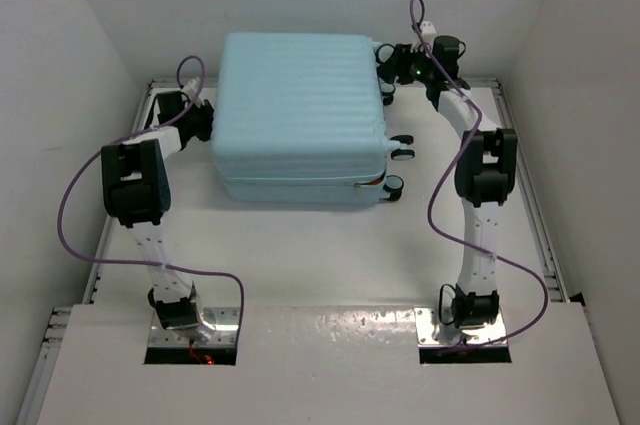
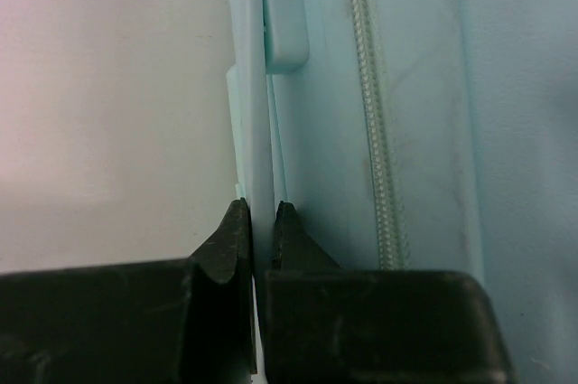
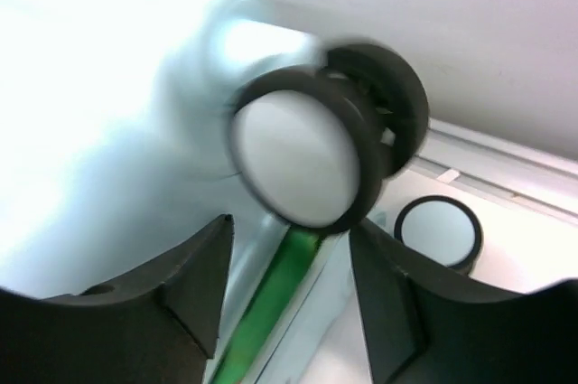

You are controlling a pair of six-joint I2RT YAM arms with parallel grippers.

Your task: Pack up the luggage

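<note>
The luggage [image 1: 300,110], a pale aqua ribbed hard-shell suitcase, lies flat and closed on the table, its black wheels [image 1: 402,148] pointing right. My left gripper [image 1: 200,115] is at its left side. In the left wrist view the left gripper [image 2: 262,212] is shut on a thin pale strip [image 2: 256,113] of the luggage's side, beside the zipper [image 2: 375,131]. My right gripper [image 1: 392,57] is at the far right corner. In the right wrist view the right gripper [image 3: 291,226] is open, with a wheel [image 3: 302,163] just beyond its tips. A green strip [image 3: 271,303] shows in the seam.
White walls close in the table on the left, back and right. A raised rail [image 1: 530,195] runs along the right table edge. A second wheel [image 3: 438,230] rests on the table near the right gripper. Purple cables [image 1: 75,215] hang from both arms.
</note>
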